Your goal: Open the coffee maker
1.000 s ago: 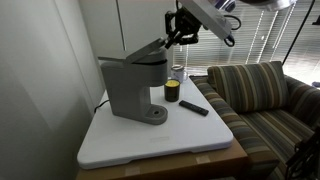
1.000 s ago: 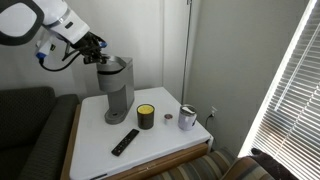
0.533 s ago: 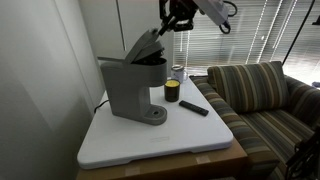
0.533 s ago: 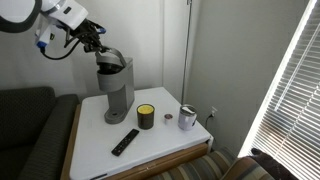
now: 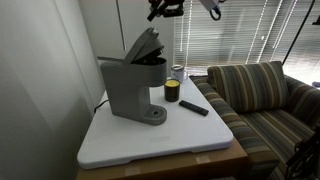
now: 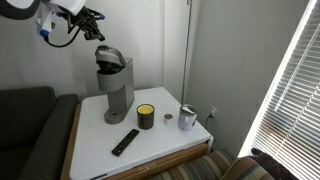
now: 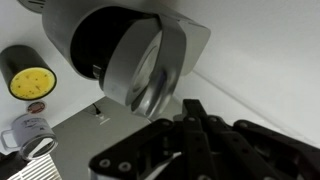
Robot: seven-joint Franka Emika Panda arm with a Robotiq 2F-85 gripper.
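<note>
The grey coffee maker (image 5: 130, 88) stands at the back of the white table, also seen in an exterior view (image 6: 114, 90). Its hinged lid (image 5: 147, 45) is tilted up and the top chamber is open. In the wrist view I look down on the raised lid (image 7: 140, 65) and the dark opening. My gripper (image 5: 166, 8) hangs in the air above the machine, apart from the lid, and also shows in an exterior view (image 6: 95, 17). In the wrist view the gripper (image 7: 193, 106) has its fingers together and holds nothing.
A dark can with a yellow top (image 6: 146, 116) stands in front of the machine, and a black remote (image 6: 125, 142) lies near the table's front. A coffee pod (image 6: 187, 118) and a white mug (image 6: 186, 121) are at the table's end. A striped sofa (image 5: 262, 95) is beside the table.
The gripper has moved up and away from the machine. The lid swung from slightly raised to steeply open.
</note>
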